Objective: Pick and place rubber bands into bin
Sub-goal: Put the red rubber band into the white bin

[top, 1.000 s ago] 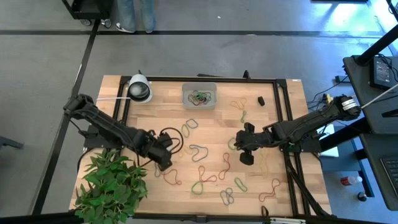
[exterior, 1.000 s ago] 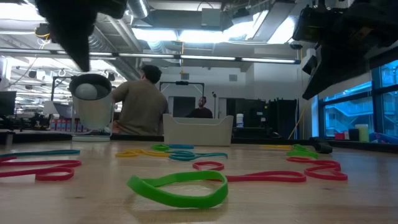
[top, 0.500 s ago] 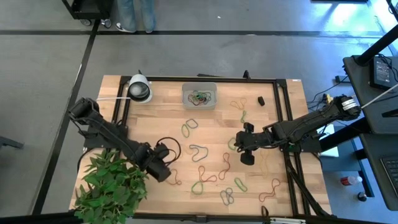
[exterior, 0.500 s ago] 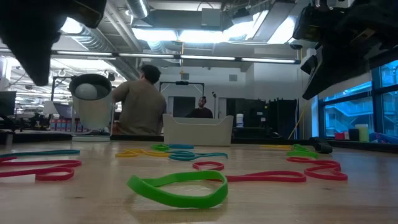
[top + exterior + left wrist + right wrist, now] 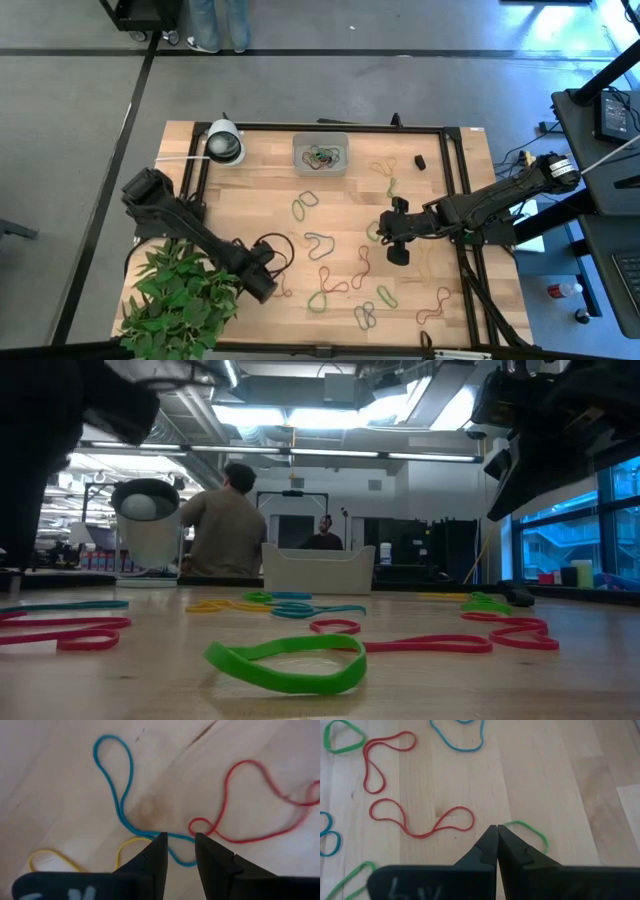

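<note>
Over the last second the left arm has swung back toward the near-left corner of the table, away from the bin, while the right arm has not budged.

The left gripper [image 5: 258, 283] now hangs low near the potted plant [image 5: 178, 300], well short of the bin [image 5: 320, 155], which sits at the far edge of the table with a small tangle of bands already inside. In its wrist view the fingers [image 5: 159, 851] are parted by a narrow gap and straddle a blue rubber band [image 5: 120, 795], with a red band [image 5: 250, 805] just beside it and a yellow one [image 5: 132, 845] touching the near finger. Nothing is pinched yet. I would say this arm is lining up a pick: the next move calls for a short drop and a squeeze on that thin blue loop, then a carry across to the bin.

Many rubber bands [image 5: 340, 270] lie scattered on the wood on the near side of the bin.

The right gripper [image 5: 396, 255] waits to the bin's near right, its fingers [image 5: 490, 845] pressed together and holding nothing, their tips just beside a green band [image 5: 527, 832].
</note>
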